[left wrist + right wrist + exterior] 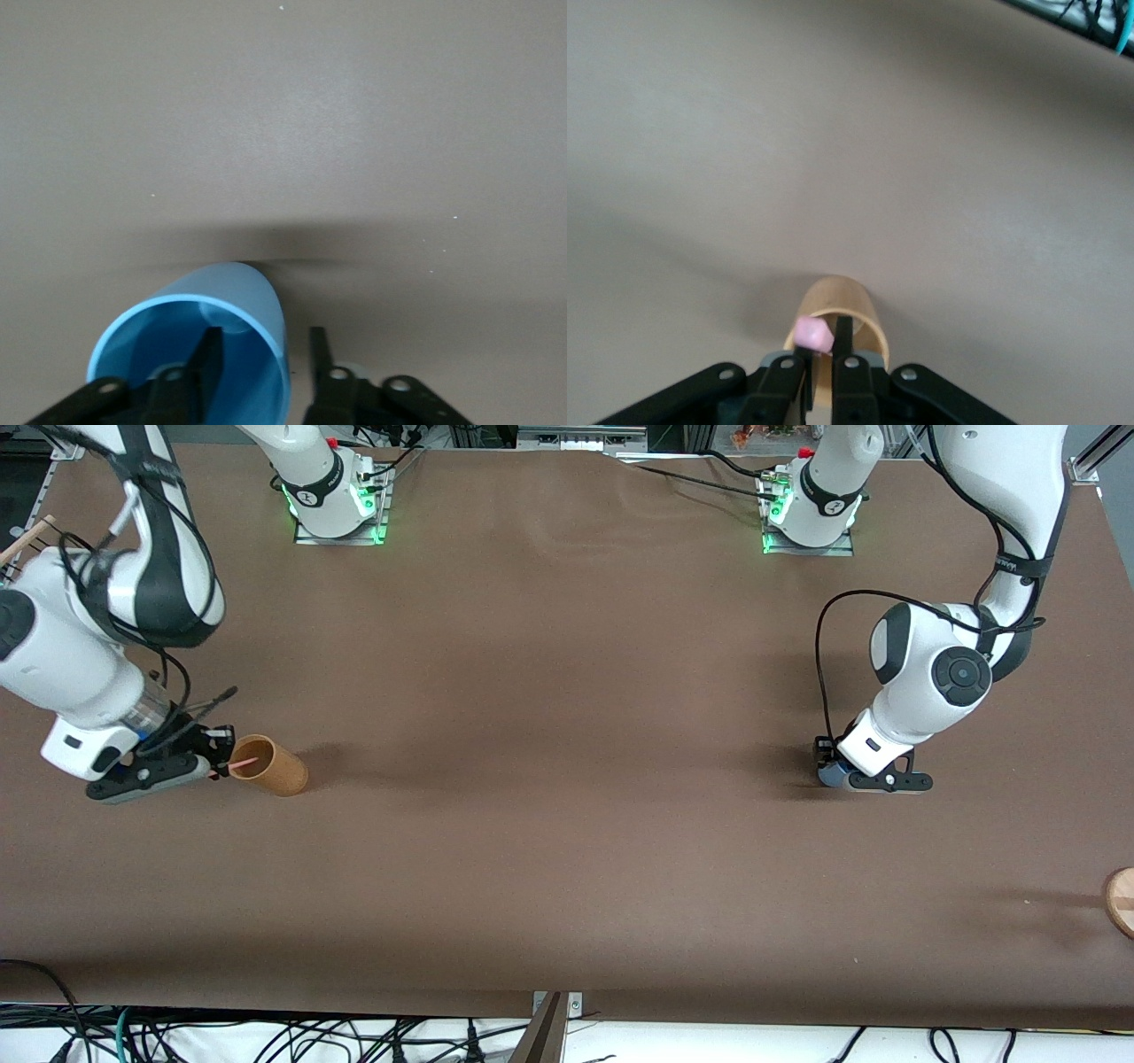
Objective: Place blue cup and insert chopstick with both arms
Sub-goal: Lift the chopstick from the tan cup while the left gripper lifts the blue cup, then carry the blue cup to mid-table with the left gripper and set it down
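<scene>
While the two arms worked at separate ends of the brown table [567,691], each one handled its own item. The left gripper [873,778] stood low at the left arm's end of the table, and its fingers were set across the wall of the blue cup [199,354]: one finger was inside the bright blue interior and the other outside, so the rim wall sat between them. The outside finger did not seem pressed against the wall, so I cannot tell whether the grip was tight or loose. In the front view only a small blue part of the cup showed under the gripper, and the cup seemed to rest on the table. A grip on the wall is sensible for such a cup, because it has no handle.

The right gripper [155,772] was at the right arm's end of the table, well above the surface, with its fingers closed on the pink chopstick [244,763]. The stick pointed into the open mouth of a tan cylindrical cup [270,765], and its tip was at or just inside the rim. This tan cup appeared upright with its mouth toward the gripper; I judge that the stick was held nearly upright for this reason.

A round wooden object [1121,902] lay at the table edge, near the front camera, well apart from both grippers.
</scene>
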